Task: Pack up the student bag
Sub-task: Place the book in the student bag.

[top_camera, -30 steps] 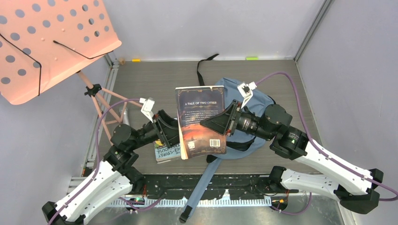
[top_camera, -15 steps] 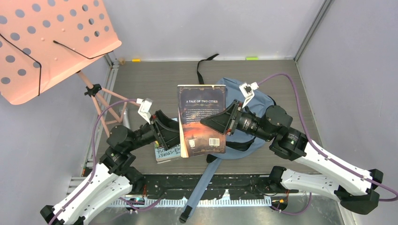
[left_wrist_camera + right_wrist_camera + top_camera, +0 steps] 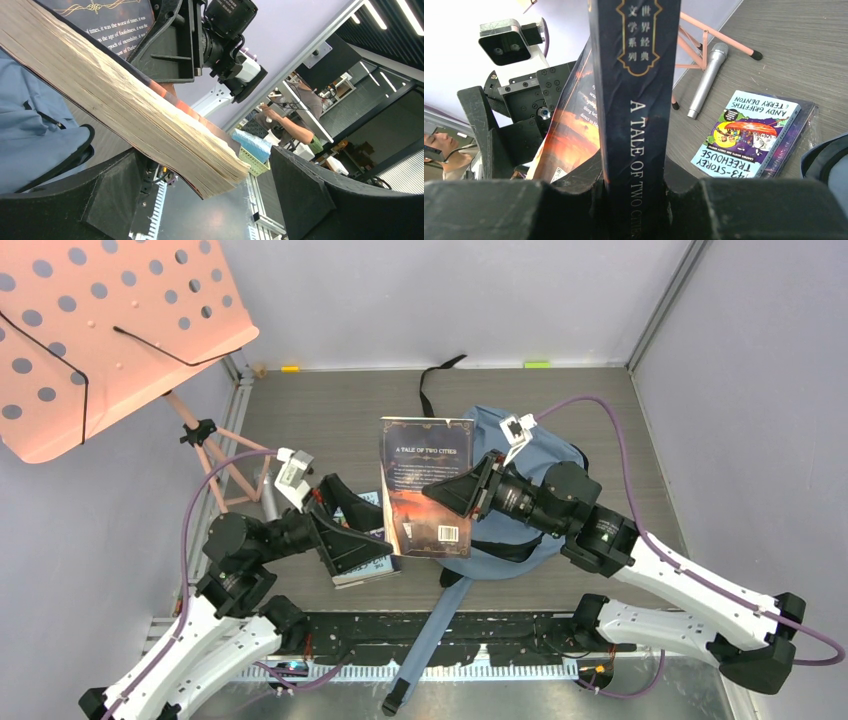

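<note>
The student bag (image 3: 545, 455) lies flat, grey-blue, on the table under my right arm; a corner of it shows in the left wrist view (image 3: 30, 125). My right gripper (image 3: 458, 490) is shut on the spine of a dark book, "A Tale of Two Cities" (image 3: 428, 485), and holds it above the table beside the bag. The spine runs up between my right fingers (image 3: 636, 200). My left gripper (image 3: 345, 538) is open, left of the book. The book's page edge (image 3: 125, 100) hangs over the gap between my left fingers (image 3: 112, 195) without touching them.
A second book, "143-Storey Treehouse" (image 3: 749, 135), lies flat under my left gripper (image 3: 365, 562). A silver microphone (image 3: 706, 80) lies beside a pink music stand (image 3: 100, 330) at the far left. A blue bag strap (image 3: 430, 640) trails over the near edge.
My left gripper has drawn back from the book's left edge, up and toward the near left. My right gripper has carried the book a little down.
</note>
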Robot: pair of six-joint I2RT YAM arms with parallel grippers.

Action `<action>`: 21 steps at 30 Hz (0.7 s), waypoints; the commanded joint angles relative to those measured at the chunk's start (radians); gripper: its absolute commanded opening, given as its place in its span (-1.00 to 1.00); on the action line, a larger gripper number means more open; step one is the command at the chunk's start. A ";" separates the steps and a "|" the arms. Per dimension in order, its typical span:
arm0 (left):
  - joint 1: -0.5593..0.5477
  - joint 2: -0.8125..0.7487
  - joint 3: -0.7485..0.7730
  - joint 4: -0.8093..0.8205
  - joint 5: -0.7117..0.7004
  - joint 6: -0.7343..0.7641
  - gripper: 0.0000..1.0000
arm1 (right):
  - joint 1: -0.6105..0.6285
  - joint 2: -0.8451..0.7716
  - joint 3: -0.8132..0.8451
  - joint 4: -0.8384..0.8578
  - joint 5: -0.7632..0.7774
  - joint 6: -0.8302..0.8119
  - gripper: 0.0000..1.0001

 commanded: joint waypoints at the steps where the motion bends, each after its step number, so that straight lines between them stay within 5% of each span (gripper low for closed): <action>1: -0.019 -0.001 0.053 0.214 0.071 -0.029 0.89 | -0.012 0.025 -0.028 0.018 0.029 -0.072 -0.99; 9: -0.019 0.016 0.041 0.071 -0.074 0.016 0.90 | -0.010 0.007 -0.039 0.077 -0.050 -0.079 -0.99; 21: -0.019 0.150 -0.002 0.219 -0.110 -0.040 0.88 | -0.005 0.066 -0.043 0.198 -0.211 -0.065 -0.99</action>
